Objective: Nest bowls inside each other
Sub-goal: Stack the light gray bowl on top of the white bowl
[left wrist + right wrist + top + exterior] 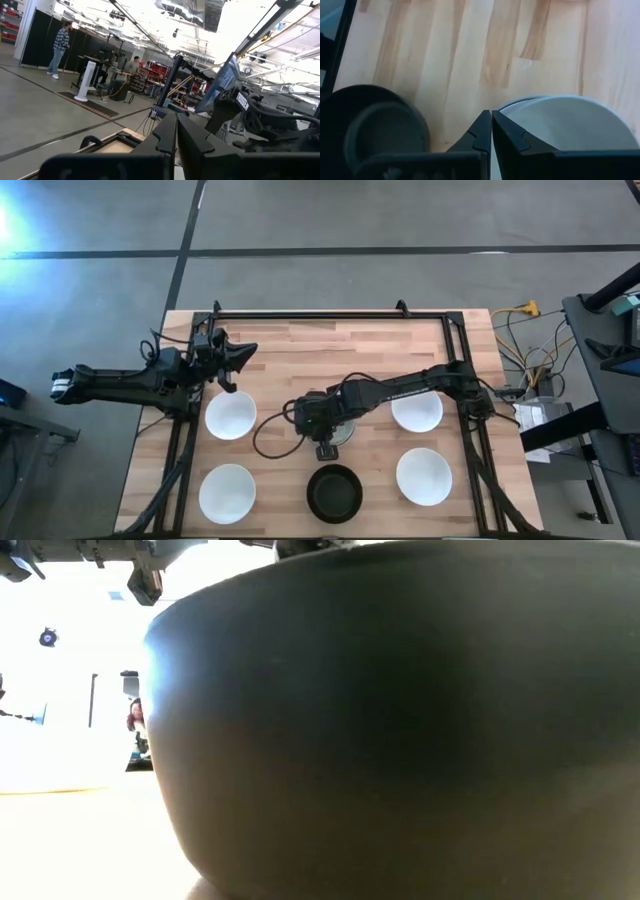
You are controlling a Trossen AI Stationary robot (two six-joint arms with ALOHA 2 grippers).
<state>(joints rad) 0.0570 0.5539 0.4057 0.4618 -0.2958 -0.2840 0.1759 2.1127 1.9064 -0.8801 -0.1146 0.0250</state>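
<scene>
At centre of the high view, over the pale wooden slatted counter (300, 340), the right end effector (327, 448) hangs low above a light grey round bowl (340, 430), mostly hidden under the arm. In its wrist view the fingers meet tip to tip, holding nothing, with the bowl's rim just beyond.

Directly below it in the frame sits the smooth black bowl (334, 492). Four smooth white bowls lie around: left of centre (230, 415), lower left (226, 492), right of centre (416, 412), lower right (424, 476). None nested yet.

The left end effector (238, 356) waits at upper left, fingers pressed together, empty.

Risks, as I judge them:
- Closed fingers pressing on the rim could tip or skid the grey bowl.
- Smooth walls may slip from a pinch.
- The black bowl is near; a sweep could knock it.
</scene>
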